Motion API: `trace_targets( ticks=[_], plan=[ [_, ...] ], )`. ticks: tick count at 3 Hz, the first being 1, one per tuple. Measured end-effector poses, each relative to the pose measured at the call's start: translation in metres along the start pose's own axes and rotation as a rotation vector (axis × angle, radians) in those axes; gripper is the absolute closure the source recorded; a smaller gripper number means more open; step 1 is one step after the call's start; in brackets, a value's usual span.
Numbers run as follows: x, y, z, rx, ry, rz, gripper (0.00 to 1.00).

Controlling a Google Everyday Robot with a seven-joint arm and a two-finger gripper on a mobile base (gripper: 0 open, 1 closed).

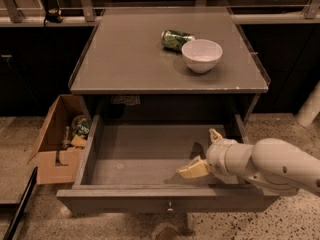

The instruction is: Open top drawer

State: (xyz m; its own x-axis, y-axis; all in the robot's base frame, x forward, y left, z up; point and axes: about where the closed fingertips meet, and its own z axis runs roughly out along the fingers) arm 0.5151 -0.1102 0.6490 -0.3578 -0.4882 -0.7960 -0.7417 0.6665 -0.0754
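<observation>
The top drawer (150, 156) stands pulled far out from under the grey cabinet top, showing a shallow, bare grey inside. Its flat grey front (120, 202) faces me at the bottom of the view, with a small round metal knob (170, 207) in its middle. My gripper (204, 152) hangs over the right part of the drawer's inside, at the end of a white arm coming in from the right. Its two cream fingers (192, 169) are spread apart and hold nothing. The gripper is apart from the knob.
On the cabinet top (125, 54) stand a white bowl (202, 55) and a green can (176, 39) lying on its side. An open cardboard box (55, 139) with bits inside sits on the floor to the left. A white post (312, 106) stands at the right edge.
</observation>
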Motion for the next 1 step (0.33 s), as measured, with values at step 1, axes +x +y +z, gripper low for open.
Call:
trace_targets(
  ticks=[1],
  plan=[
    [-0.0178, -0.0082, 0.0024, 0.039, 0.015, -0.030, 0.00]
  ],
)
